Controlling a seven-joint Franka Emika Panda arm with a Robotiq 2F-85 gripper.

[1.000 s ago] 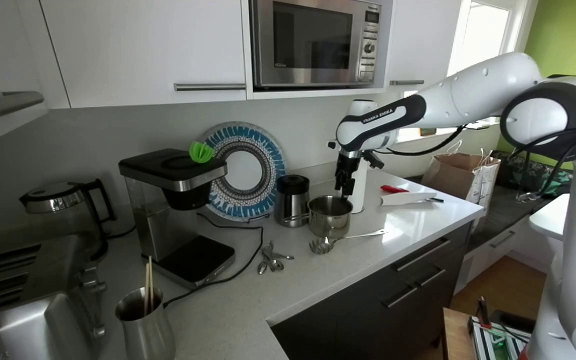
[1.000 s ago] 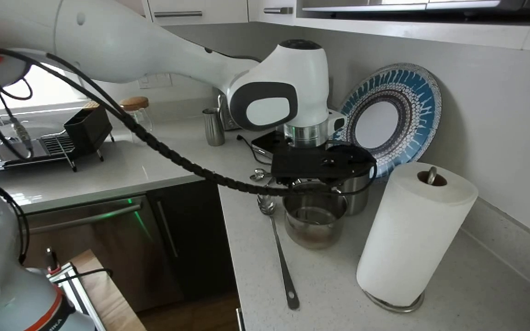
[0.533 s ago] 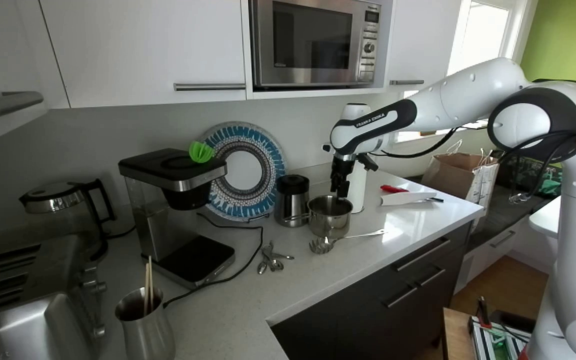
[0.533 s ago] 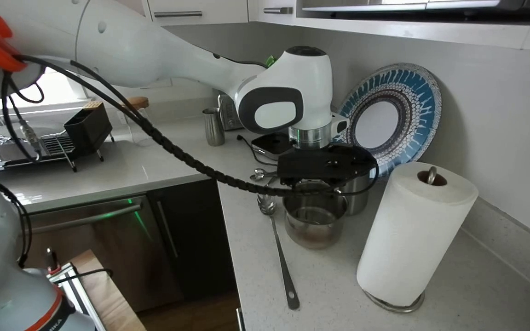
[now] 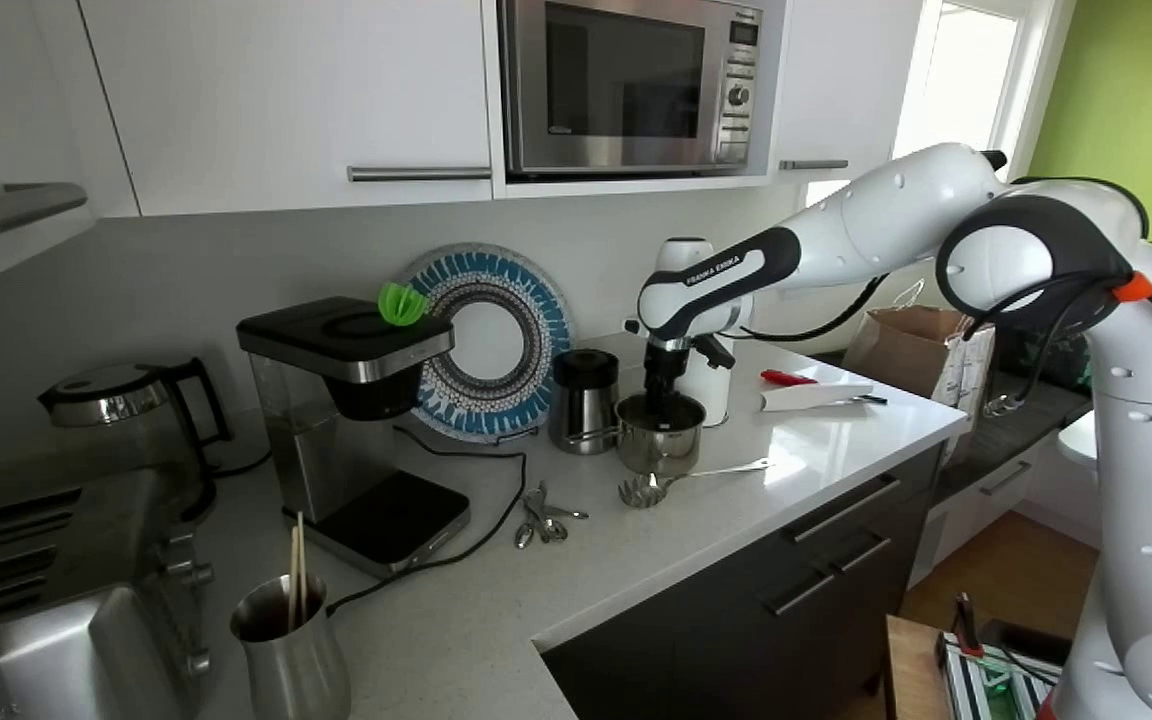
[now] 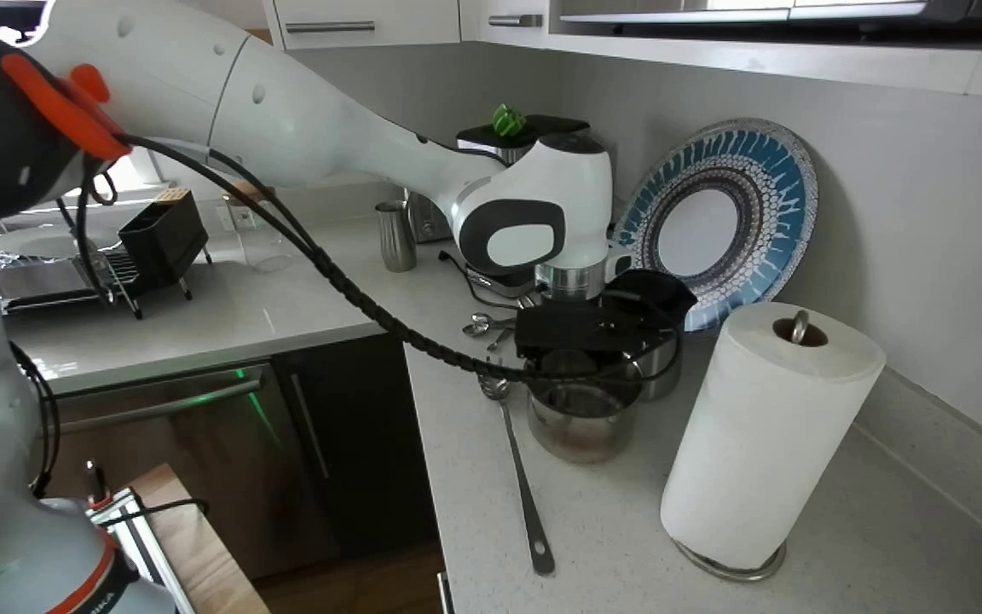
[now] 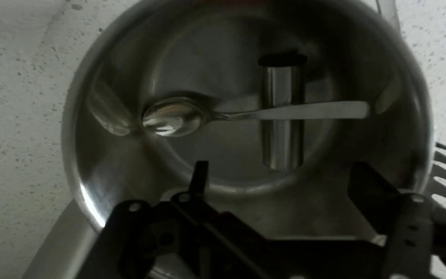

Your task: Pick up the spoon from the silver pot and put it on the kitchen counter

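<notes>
Reaching lower than before, with fingers apart, the gripper [image 7: 281, 166] is at the mouth of the silver pot [image 5: 658, 448]; inside, the spoon [image 7: 271, 113] crosses a metal cylinder [image 7: 283, 143]; beside lies a pasta fork [image 5: 648, 491].

The spoon [image 7: 265, 114] is hidden in both exterior views; the wrist view's top edge crops the silver pot [image 7: 223, 153].

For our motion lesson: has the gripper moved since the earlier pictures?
Yes: in an exterior view, the gripper has moved down and leftward relative to the pot.
</notes>
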